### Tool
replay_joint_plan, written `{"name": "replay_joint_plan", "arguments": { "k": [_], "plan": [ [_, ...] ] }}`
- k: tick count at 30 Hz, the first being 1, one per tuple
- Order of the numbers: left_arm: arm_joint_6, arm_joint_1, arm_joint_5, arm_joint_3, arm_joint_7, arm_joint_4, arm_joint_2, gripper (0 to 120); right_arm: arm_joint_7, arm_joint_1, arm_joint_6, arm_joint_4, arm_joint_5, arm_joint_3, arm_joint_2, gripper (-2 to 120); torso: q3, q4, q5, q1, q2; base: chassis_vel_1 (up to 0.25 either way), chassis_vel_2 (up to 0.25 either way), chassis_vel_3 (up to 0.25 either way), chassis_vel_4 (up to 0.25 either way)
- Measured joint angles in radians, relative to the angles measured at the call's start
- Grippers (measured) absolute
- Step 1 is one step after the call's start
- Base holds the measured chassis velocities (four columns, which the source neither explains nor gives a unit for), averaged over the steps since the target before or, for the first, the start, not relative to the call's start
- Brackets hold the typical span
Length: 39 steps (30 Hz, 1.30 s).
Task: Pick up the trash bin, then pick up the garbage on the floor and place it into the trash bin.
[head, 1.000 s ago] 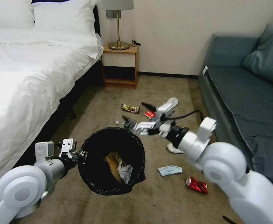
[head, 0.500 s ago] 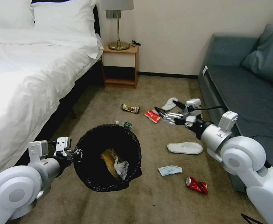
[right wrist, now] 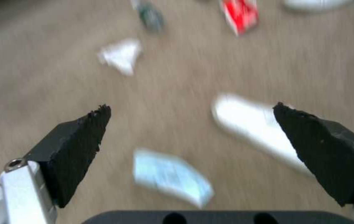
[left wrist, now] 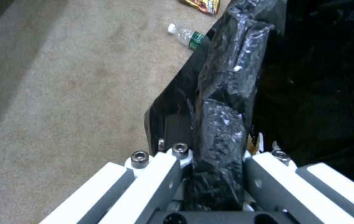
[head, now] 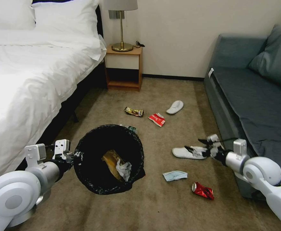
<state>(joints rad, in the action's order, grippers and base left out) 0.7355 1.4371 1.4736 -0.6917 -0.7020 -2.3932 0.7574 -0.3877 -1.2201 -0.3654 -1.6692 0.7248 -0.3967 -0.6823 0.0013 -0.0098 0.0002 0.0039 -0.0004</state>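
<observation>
The left pincer (left wrist: 212, 174) clamps the black-bagged trash bin (head: 110, 158) by its rim, above the carpet. The right pincer (head: 196, 146), spread wide, hovers over a white slipper (head: 188, 152). No label is legible.

The small bottle (head: 131, 128) lies mostly hidden behind the far rim of the trash bin (head: 82, 150). The bag's bunched rim covers the left gripper (left wrist: 210, 161) fingertips. Motion blurs the blue mask (right wrist: 170, 177) and near slipper (right wrist: 256, 130).
</observation>
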Motion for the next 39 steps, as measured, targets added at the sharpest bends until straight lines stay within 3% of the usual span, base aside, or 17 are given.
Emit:
{"name": "replay_joint_plan", "arguments": {
  "k": [7, 19, 27, 28, 39],
  "plan": [
    [0.0, 0.0, 0.028, -0.002, -0.026, -0.003, -0.01, 2, -0.046, -0.069, 0.059, 0.192, -0.083, 0.023, 0.024, 100, 0.0, -0.0001, -0.0001, 0.0, 0.0, 0.0, 0.0, 0.0, 0.0],
    [0.0, 0.001, 0.026, 0.005, -0.026, 0.002, -0.008, 2, -0.131, -0.035, 0.099, 0.329, -0.12, 0.079, 0.005, 100, 0.0, 0.0, -0.0002, 0.0, 0.0, 0.0, 0.0, 0.0, 0.0],
    [0.0, -0.004, 0.02, 0.018, -0.019, 0.009, -0.005, 2, -0.148, 0.027, 0.114, 0.403, -0.169, 0.113, -0.071, 100, 0.0, 0.0002, 0.0, 0.0, 0.0, 0.0, 0.0, 0.0, 0.0],
    [0.0, -0.01, 0.021, 0.021, -0.008, 0.011, -0.014, 2, -0.167, 0.053, 0.144, 0.471, -0.218, 0.122, -0.107, 100, 0.0, 0.0003, -0.0002, 0.0, 0.0, 0.0, 0.0, 0.0, 0.0],
    [0.0, -0.016, 0.022, 0.026, 0.014, 0.018, -0.036, 2, -0.201, 0.082, 0.182, 0.623, -0.285, 0.127, -0.176, 100, 0.0, 0.0, -0.0003, 0.0, 0.0, 0.0, 0.0, 0.0, 0.0]
  ]
}}
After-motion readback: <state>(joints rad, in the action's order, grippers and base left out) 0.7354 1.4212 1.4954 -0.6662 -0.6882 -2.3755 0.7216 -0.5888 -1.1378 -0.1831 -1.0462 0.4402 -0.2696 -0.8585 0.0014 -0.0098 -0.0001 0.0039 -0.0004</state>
